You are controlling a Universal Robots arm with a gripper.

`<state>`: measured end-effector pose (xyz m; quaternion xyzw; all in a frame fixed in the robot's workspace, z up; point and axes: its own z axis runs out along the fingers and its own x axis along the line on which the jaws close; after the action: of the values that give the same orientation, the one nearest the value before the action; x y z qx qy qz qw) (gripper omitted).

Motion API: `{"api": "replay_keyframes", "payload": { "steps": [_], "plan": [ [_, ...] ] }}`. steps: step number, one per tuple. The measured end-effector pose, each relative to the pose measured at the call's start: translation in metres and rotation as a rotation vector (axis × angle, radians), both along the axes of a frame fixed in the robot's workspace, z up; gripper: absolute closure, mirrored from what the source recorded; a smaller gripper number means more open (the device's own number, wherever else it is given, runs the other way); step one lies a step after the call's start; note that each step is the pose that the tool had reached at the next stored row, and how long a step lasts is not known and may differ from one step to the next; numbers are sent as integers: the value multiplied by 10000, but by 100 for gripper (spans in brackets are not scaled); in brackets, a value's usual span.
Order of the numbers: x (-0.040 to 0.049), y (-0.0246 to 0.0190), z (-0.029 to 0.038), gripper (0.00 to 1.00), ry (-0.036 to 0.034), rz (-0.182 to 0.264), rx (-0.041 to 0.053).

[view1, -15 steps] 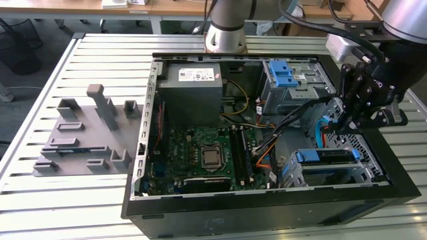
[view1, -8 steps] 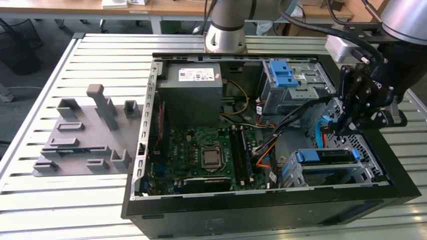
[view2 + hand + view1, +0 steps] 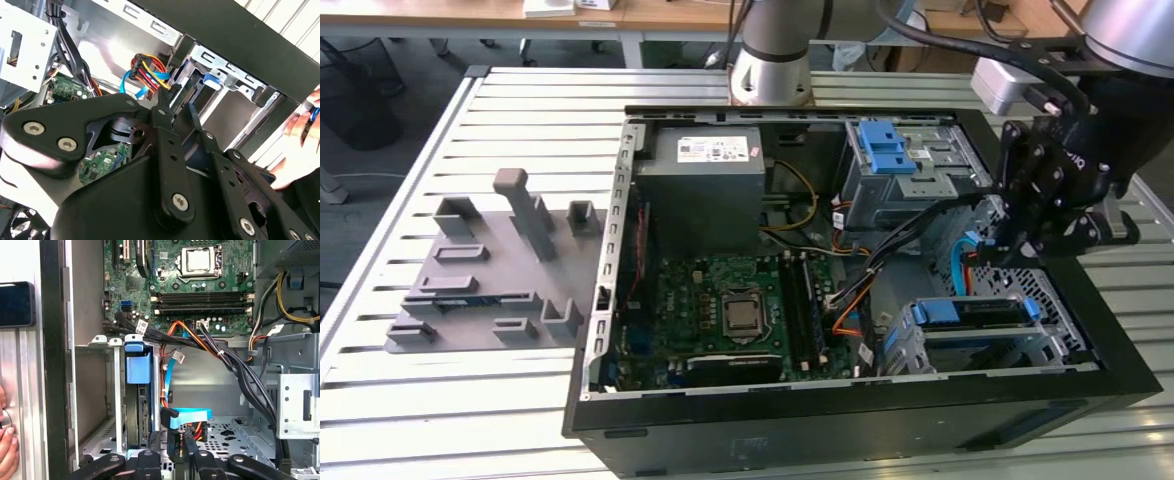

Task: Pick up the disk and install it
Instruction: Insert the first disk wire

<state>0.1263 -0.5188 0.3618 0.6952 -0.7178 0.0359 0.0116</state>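
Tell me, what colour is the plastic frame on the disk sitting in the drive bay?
Blue. The disk shows it best in the first wrist view.

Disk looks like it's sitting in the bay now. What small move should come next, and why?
Probably a short, straight lift of the gripper. The disk appears to stand slotted in the drive cage, and the cables run close by the gripper, so sideways travel might snag them.

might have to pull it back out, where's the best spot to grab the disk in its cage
Probably the disk's blue frame end, approached through the case's open side: it sits on edge between metal cage walls, so its flat faces are boxed in while that end is exposed.
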Motion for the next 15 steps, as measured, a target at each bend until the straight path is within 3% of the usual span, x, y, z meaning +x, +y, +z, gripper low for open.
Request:
{"api": "replay_keyframes", "payload": {
  "steps": [2,8,15],
  "plan": [
    [0,10,-2,69,0,-10,-66],
    [1,39,-44,69,0,-63,-392],
    [8,59,-95,70,1,-123,-458]
  ]
}}
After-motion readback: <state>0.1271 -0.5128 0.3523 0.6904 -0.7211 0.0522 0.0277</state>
